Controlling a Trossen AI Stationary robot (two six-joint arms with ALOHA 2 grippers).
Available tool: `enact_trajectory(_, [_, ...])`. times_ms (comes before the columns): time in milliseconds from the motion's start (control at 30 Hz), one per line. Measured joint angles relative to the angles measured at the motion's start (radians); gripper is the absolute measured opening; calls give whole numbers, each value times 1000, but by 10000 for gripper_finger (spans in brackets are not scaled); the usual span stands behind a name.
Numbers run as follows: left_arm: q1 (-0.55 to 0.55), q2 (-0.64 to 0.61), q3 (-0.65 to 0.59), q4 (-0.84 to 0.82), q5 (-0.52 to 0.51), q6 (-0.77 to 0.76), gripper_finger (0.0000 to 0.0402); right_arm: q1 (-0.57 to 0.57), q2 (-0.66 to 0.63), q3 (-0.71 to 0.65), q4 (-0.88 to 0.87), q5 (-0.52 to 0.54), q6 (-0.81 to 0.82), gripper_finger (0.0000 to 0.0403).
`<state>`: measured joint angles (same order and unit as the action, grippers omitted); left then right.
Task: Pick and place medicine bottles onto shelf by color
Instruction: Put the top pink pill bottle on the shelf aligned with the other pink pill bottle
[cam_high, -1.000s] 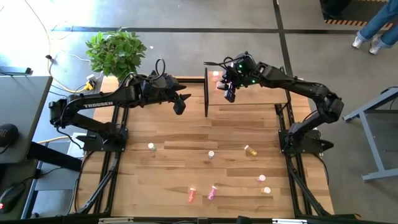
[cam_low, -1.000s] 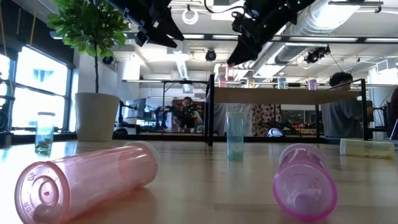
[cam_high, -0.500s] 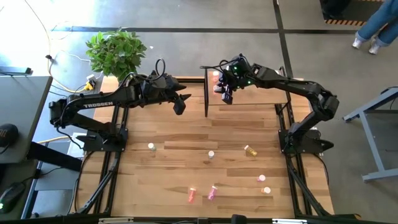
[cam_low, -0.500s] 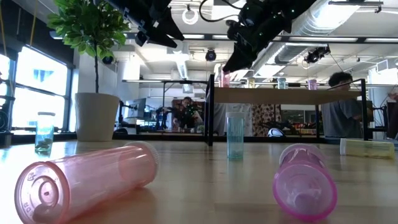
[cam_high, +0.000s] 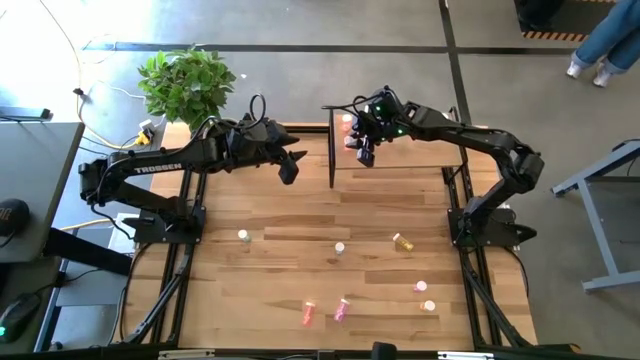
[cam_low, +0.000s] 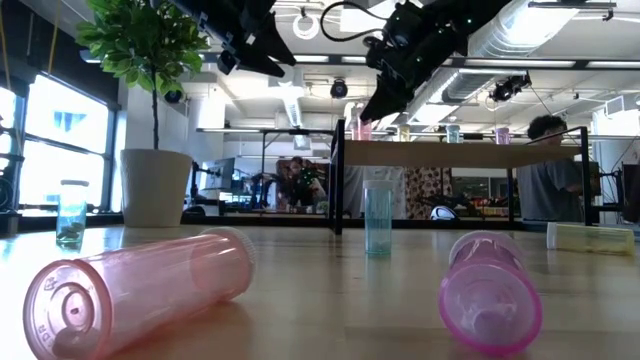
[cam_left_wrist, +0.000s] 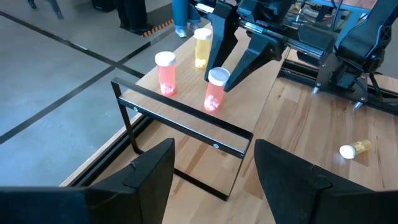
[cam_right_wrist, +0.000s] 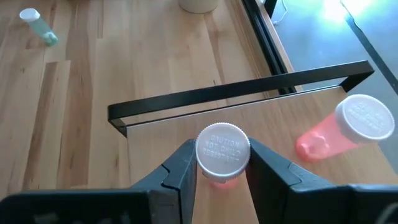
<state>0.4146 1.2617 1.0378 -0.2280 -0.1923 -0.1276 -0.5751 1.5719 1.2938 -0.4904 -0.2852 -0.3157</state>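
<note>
A red-pink bottle (cam_right_wrist: 222, 152) is gripped by the right hand (cam_right_wrist: 219, 163) over the shelf (cam_right_wrist: 280, 134); the left wrist view shows it upright. The left hand (cam_high: 288, 167) is held half open.

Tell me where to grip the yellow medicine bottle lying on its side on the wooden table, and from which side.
Probably grip the yellow bottle across the middle of its round body, coming straight down from above. It lies on its side on the table, slanted, so set the fingers square to its long axis; nothing crowds it.
</note>
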Motion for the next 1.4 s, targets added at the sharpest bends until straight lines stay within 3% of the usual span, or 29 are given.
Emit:
enact_trajectory(933, [4,0,0,0,-2,8,212,1,1,0,10,-22,80,106])
enact_trajectory(1400, [4,0,0,0,-1,0,212,1,1,0,10,-22,72,149])
